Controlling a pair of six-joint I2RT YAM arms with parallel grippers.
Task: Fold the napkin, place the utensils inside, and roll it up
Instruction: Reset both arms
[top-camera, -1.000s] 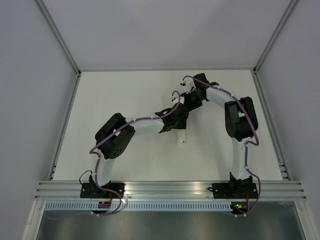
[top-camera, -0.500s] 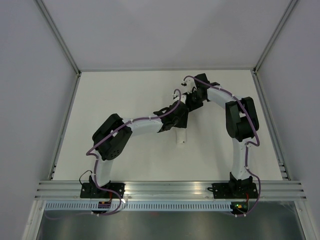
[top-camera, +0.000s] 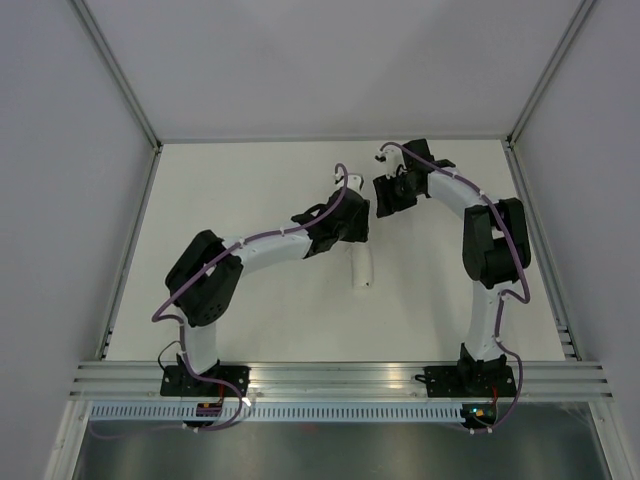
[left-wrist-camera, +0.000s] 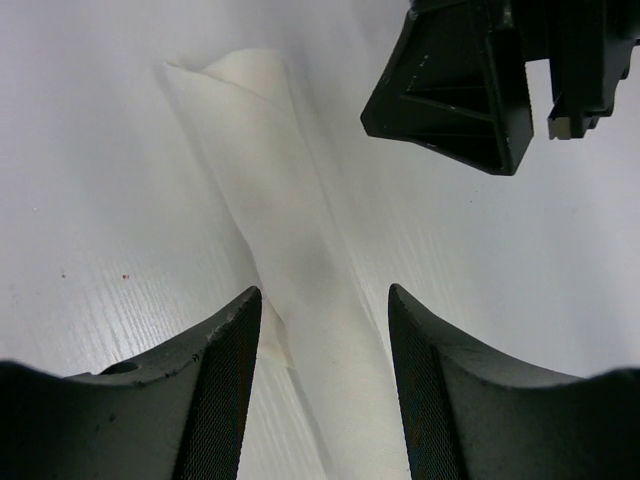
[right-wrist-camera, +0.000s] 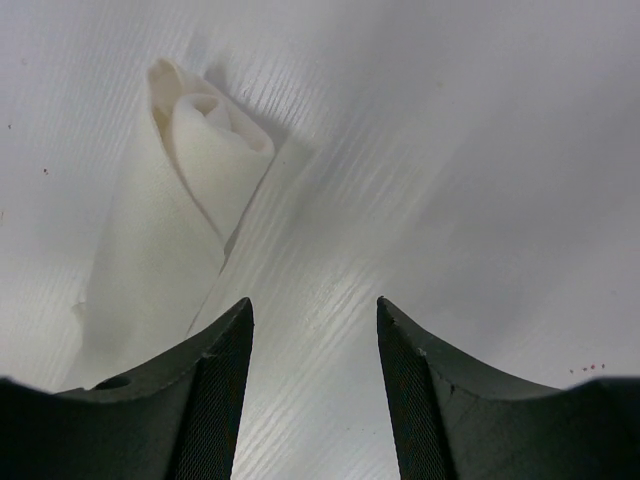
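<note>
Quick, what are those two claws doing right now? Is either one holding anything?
Left gripper: open, holding nothing; the rolled napkin lies in line with the gap between its fingers, not gripped.
Right gripper: open, empty.

Rolled napkin (right-wrist-camera: 185, 200) on white table (right-wrist-camera: 450, 150), spiral end showing, up-left of right end effector (right-wrist-camera: 314, 330); jaws apart.

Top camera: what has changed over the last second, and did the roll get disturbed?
The left fingers rose higher above the table and the right fingers moved only a little. Both sets stand open and hold nothing. The rolled napkin lies where it did, not visibly disturbed, with more of its length uncovered.
</note>
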